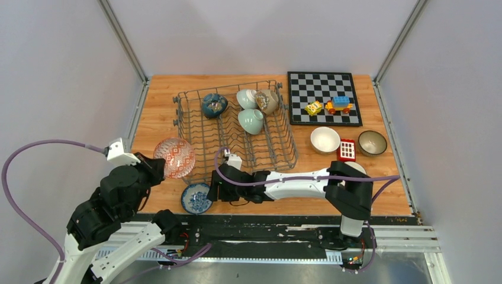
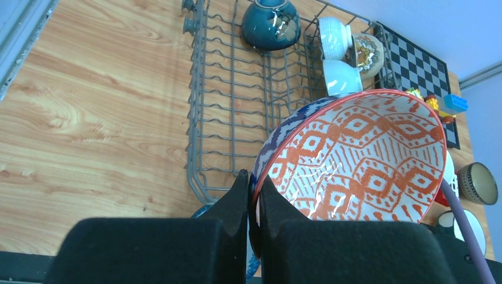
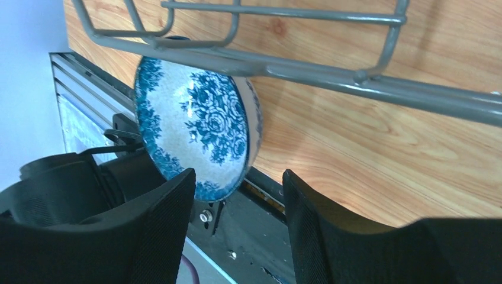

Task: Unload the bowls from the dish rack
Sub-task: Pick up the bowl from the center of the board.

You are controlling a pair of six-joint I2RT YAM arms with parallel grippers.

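Left gripper (image 2: 253, 183): clenched on orange-patterned bowl (image 2: 361, 160) rim, above dish rack (image 2: 198, 118) near corner; swing clear, lower level.
Right gripper (image 3: 237, 176): part open, blue floral bowl (image 3: 195, 127) just ahead on surface (image 3: 385, 136).
Overhead: four bowls (image 1: 251, 120) sit in rack's far end.

Glossy glazed orange-patterned bowl (image 2: 361, 160), grey metal wire dish rack (image 1: 237, 127) (matt), smooth wood-grain table (image 2: 89, 118)

Left tool (image 2: 253, 184) clamped, right tool (image 3: 237, 177) parted

No writing, brand or number is legible in any view; the white squares on the red block (image 1: 346, 149), right of centre, are too small to read.
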